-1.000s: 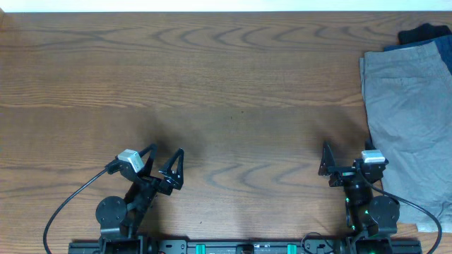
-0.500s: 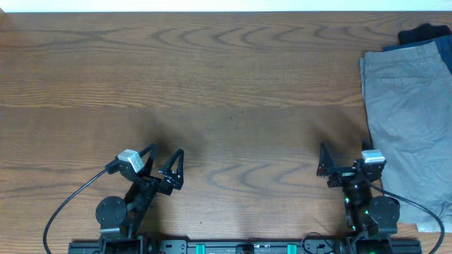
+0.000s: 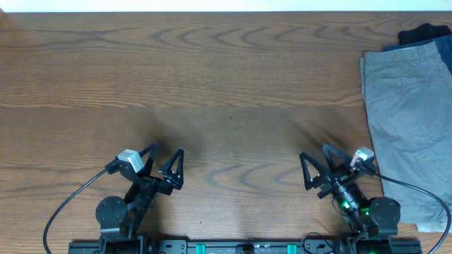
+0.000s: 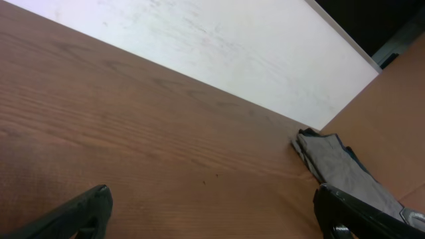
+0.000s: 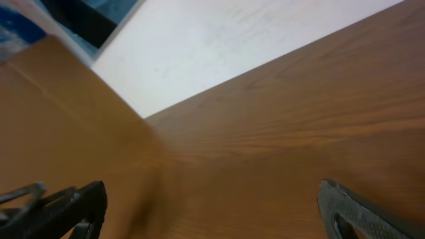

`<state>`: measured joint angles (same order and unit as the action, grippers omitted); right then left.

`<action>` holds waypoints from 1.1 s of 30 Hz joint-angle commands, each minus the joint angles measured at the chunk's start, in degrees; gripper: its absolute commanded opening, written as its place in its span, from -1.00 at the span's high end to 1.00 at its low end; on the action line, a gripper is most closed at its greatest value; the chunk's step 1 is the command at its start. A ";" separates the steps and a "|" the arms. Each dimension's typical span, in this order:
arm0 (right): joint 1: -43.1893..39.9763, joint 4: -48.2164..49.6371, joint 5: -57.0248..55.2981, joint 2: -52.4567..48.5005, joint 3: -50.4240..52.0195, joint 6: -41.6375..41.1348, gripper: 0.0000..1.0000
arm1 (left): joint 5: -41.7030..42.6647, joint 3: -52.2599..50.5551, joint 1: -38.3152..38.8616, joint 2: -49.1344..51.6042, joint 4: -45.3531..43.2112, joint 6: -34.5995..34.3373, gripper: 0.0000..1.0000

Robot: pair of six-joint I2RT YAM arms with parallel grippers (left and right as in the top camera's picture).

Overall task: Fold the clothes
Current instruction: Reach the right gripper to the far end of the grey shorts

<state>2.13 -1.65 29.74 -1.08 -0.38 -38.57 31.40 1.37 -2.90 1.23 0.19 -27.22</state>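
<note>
At the far right edge of the table (image 3: 233, 77), the grey-khaki shorts (image 3: 406, 120) lie flat, running from far to near. A dark blue garment (image 3: 434, 48) shows at their far end, and a small black garment (image 3: 424, 32) lies just beyond it. Both grippers sit near the table's near edge, neither touching the shorts. The left gripper (image 3: 166, 150) has its fingers spread and empty. The right gripper (image 3: 314, 152), angled toward the left, is likewise spread wide and empty.
</note>
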 commanded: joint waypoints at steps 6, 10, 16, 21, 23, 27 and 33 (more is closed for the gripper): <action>0.52 9.07 3.69 -0.04 0.07 -1.03 -0.99 | 1.20 -1.11 -0.28 -0.61 2.14 -0.52 -0.96; 0.50 15.47 0.85 -0.04 -0.61 1.38 -0.99 | 1.20 -1.11 -0.28 -0.61 2.14 -0.52 -0.96; 0.50 15.19 -6.51 -1.53 -5.86 8.70 -0.98 | 1.20 -1.11 -0.28 -0.61 2.14 -0.52 -0.96; 0.50 10.08 -12.87 -10.36 -14.56 17.14 -0.98 | 1.20 -1.11 -0.28 -0.61 2.14 -0.52 -0.96; 0.50 6.21 -16.55 -16.22 -19.19 19.34 -0.98 | 1.20 -1.11 -0.28 -0.61 2.14 -0.52 -0.96; 0.50 2.10 -19.93 -28.89 -27.71 22.56 -0.99 | 1.20 -1.11 -0.28 -0.61 2.14 -0.52 -0.96; 0.50 -7.87 -24.59 -50.69 -42.45 25.27 -0.99 | 1.18 -1.11 -0.28 -0.61 2.14 -0.52 -0.96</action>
<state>2.17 -7.05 9.04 -44.58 -37.34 -17.32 31.57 1.39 -2.90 1.23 0.27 -27.24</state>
